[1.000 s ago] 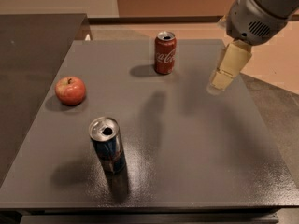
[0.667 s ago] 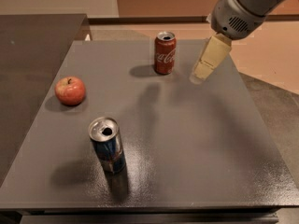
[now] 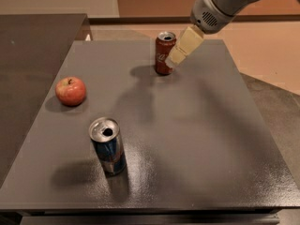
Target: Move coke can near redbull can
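The coke can (image 3: 163,53) is a short red can with white script and a silver top, standing upright at the back middle of the grey table (image 3: 201,135). The redbull can (image 3: 108,146) is a dark blue and silver can with an open top, upright near the front left. My gripper (image 3: 178,57) comes down from the upper right on a grey arm, with its cream-coloured fingers (image 3: 183,47) above and in front of the coke can's right side, overlapping its edge in view.
A red apple (image 3: 71,91) lies at the left side of the table. A darker counter (image 3: 33,55) adjoins the table on the left. The floor lies beyond the right and back edges.
My gripper has moved left and slightly down, from well right of the coke can to above and in front of its right side. The cans and apple have not moved.
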`<state>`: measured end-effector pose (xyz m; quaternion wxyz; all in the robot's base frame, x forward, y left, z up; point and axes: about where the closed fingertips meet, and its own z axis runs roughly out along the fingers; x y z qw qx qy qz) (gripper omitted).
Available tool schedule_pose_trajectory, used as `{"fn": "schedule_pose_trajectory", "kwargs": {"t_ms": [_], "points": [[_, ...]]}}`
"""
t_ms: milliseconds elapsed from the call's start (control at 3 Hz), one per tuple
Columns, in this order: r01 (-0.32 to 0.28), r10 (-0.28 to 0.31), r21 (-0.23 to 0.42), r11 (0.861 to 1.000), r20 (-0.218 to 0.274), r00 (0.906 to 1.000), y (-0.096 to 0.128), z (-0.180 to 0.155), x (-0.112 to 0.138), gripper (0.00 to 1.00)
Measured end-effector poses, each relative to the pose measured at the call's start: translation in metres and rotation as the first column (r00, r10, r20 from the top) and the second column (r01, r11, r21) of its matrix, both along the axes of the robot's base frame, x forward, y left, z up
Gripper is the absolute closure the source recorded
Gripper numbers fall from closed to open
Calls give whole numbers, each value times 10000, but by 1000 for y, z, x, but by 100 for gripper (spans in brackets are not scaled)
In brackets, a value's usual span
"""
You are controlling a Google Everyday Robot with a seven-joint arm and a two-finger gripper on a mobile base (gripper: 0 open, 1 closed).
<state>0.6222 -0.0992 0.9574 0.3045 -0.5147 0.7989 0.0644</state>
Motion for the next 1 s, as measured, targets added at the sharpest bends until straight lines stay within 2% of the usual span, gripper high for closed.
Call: {"fn": "schedule_pose_trajectory", "kwargs": {"t_ms": [667,1000], "points": [[928,-881,1051,9901,-483,9949,9,-26,50,0],[983,-899,1433,9848,-637,9939,17,-36,62,0]]}}
